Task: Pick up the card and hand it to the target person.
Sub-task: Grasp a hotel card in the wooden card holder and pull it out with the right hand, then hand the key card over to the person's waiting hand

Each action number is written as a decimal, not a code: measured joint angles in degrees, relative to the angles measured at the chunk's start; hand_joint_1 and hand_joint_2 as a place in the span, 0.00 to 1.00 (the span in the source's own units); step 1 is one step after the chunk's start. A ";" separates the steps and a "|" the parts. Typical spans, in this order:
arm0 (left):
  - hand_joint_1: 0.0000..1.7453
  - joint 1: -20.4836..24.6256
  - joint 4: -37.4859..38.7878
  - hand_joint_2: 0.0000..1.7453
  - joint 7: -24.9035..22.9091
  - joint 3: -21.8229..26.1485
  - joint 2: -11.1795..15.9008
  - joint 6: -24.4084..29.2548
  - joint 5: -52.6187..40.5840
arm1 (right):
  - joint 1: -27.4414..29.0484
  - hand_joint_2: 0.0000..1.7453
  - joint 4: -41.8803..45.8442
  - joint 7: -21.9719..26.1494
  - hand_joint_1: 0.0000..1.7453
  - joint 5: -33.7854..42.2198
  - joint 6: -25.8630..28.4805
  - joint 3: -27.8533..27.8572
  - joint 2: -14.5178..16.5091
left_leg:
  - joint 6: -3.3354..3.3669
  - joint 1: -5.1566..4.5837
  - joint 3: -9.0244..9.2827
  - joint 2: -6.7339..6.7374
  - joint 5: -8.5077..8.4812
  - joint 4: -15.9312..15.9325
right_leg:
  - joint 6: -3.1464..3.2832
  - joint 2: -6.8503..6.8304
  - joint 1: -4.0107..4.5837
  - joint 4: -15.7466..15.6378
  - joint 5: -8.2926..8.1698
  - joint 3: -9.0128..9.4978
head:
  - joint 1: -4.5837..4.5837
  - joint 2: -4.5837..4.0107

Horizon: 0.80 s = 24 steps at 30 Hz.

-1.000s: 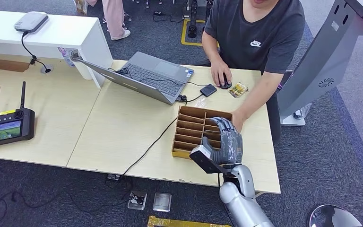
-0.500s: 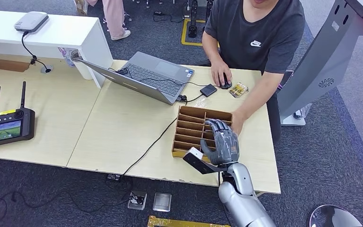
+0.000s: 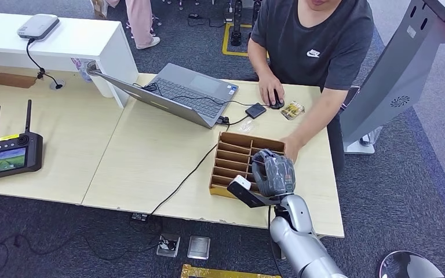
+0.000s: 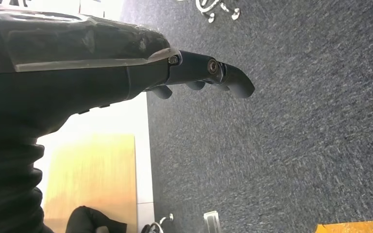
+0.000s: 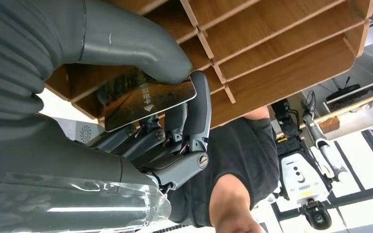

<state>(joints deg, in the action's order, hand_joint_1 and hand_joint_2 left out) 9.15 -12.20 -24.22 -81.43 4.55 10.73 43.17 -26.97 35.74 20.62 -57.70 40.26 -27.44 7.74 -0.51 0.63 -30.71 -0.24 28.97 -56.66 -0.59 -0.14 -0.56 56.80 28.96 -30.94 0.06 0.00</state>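
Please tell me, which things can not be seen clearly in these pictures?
- Card: most of its print too small, right wrist view; thumb covers one edge.
- Card, head view: hidden under the right robot hand.
- Wooden tray: slots partly hidden by that hand.
- Left robot hand: fingers mostly hidden behind its own back, left wrist view.

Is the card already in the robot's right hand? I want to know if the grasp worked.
Yes, the right wrist view shows the card pinched between the right hand's thumb and fingers, beside the wooden organizer.
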 joint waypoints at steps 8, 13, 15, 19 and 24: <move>0.00 -0.01 0.00 1.00 0.00 -0.03 0.00 0.01 0.13 | -0.04 1.00 -0.04 2.92 1.00 1.43 0.00 0.87 0.30 | 0.00 0.00 -0.01 0.00 0.00 0.00 | 0.00 0.00 0.00 0.00 0.00 0.00 | 0.00 0.00; 0.00 -0.01 0.00 1.00 0.00 -0.03 0.00 0.10 0.66 | 1.41 1.00 3.53 8.56 1.00 7.19 0.01 2.96 1.30 | 0.00 0.00 -0.02 0.00 0.00 0.00 | 0.00 0.00 0.00 0.01 0.00 -0.01 | 0.02 0.00; 0.00 -0.02 0.00 1.00 -0.01 -0.03 0.00 0.11 0.82 | 2.55 1.00 6.69 8.97 1.00 10.39 0.02 3.44 1.71 | 0.00 0.00 -0.01 0.00 0.00 0.00 | 0.00 0.00 0.00 0.01 0.00 -0.01 | 0.04 0.00; 0.00 -0.07 0.00 1.00 -0.03 -0.03 0.00 0.13 1.08 | 5.19 1.00 15.98 5.46 1.00 13.59 0.02 3.46 1.87 | 0.00 0.00 -0.02 0.00 0.00 0.00 | 0.00 0.00 0.00 0.01 0.00 -0.02 | 0.03 0.00; 0.00 -0.13 0.00 1.00 -0.02 -0.03 0.00 0.36 1.32 | 7.43 1.00 27.42 3.09 1.00 14.26 0.02 3.31 1.78 | 0.00 0.00 -0.01 0.01 0.00 0.00 | 0.00 0.01 0.00 0.00 0.00 -0.01 | -0.03 0.00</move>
<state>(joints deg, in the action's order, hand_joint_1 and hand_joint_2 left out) 9.02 -12.20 -24.24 -81.46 4.55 11.08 44.48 -19.54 63.16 23.71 -43.45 40.28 -24.13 9.51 -0.51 0.63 -30.72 -0.22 28.97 -56.66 -0.59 -0.14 -0.56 56.81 28.96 -30.96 0.03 0.00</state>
